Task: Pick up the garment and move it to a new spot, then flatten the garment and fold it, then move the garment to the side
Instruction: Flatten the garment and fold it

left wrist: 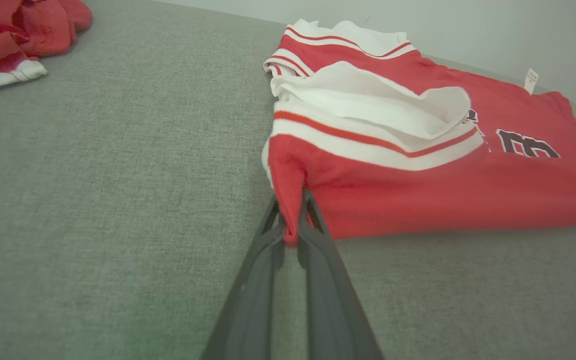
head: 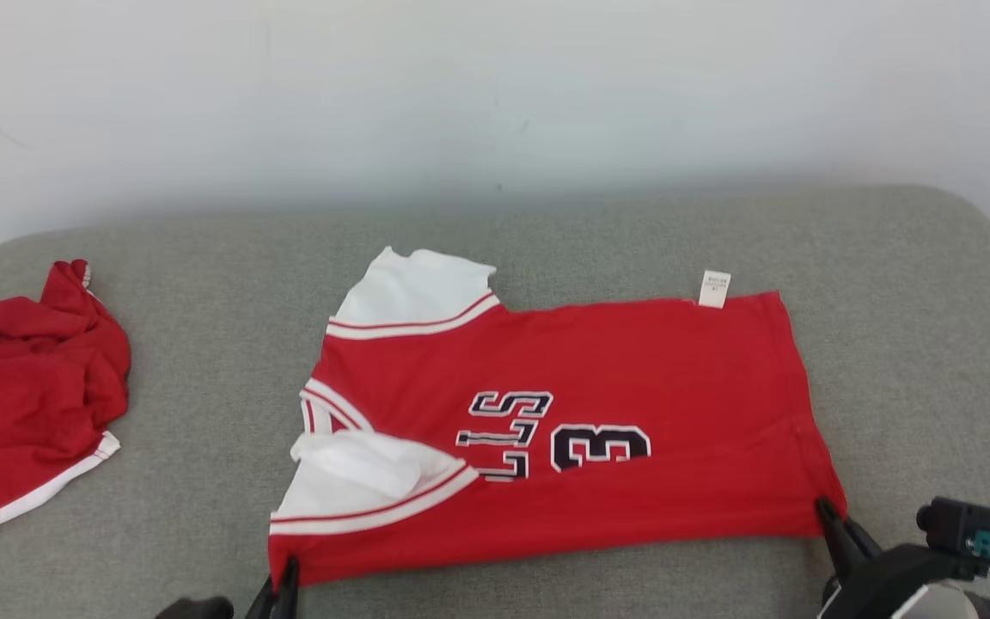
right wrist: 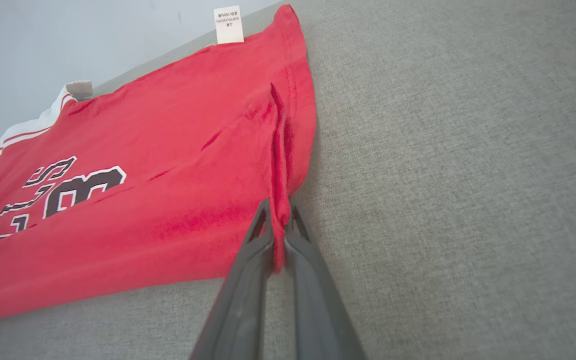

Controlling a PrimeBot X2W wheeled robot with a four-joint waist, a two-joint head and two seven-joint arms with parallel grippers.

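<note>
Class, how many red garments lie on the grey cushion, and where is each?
2. One jersey lies spread at the centre; one crumpled garment sits at the left edge, partly out of frame.

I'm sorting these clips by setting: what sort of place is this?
Probably a garment-folding test station, not a lived-in room: a grey fabric-covered pad against a bare white wall, a red jersey spread on it, and a second crumpled red garment lying at the left.
</note>
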